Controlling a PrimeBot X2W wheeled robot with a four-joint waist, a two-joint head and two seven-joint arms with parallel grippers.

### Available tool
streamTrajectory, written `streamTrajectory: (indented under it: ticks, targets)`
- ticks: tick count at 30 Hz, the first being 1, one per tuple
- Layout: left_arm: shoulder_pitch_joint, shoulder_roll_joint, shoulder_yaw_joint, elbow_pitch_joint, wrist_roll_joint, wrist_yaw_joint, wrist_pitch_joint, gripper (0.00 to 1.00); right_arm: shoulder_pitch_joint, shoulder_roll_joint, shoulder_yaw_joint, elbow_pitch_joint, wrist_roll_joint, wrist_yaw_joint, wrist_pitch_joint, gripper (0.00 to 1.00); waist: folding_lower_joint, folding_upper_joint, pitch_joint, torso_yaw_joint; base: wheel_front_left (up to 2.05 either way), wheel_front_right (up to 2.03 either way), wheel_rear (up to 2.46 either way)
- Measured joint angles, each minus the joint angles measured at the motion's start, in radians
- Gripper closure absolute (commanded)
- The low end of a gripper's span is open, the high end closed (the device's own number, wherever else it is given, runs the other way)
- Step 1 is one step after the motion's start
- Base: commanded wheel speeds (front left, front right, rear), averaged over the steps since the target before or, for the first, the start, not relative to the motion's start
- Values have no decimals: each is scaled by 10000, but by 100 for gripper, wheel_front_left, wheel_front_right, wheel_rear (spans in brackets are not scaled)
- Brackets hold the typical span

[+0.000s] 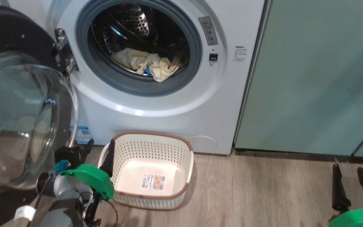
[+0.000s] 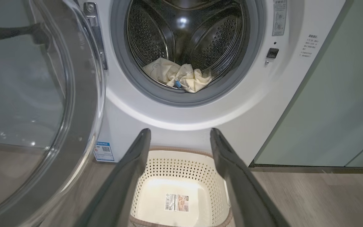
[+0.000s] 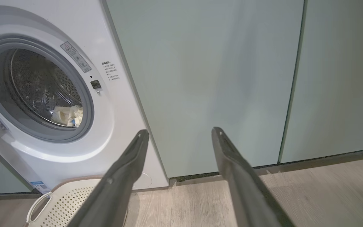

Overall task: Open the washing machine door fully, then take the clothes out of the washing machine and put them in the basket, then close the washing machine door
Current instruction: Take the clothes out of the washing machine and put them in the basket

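Both grippers spread wide, nothing held: left gripper [image 2: 180, 132] hangs low by the basket's left rim, fingers aimed toward the drum mouth; right gripper [image 3: 180, 130] is parked off to the side facing the pale green cabinets [image 3: 216, 78], well apart from the work. Washing machine [image 1: 175, 119] dead ahead, drum exposed. Washing machine door [image 1: 20, 110] stands out on its left-side hinge, glass bowl toward the head camera, so step one looks done and the reach-in path is free. Basket [image 1: 156, 148] on the floor just in front of the washer, below the opening, which makes for a short transfer; empty bar its label. Clothes [image 1: 150, 64] bunched at the drum's front lip, none out yet. Left arm looks best placed for the grab.
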Motion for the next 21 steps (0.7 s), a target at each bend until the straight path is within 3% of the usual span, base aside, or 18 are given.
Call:
streamTrajectory:
  ticks: [11,21]
  targets:
    - [-100,23,-84,-230,-71,71,0,0,-5,2,25,0,0,0,0,0,2,0,33,-14,162,-160,-3]
    - [-84,25,-58,-397,-73,75,0,0,-16,4,36,-4,0,0,0,0,0,0,74,10,35,-35,0]
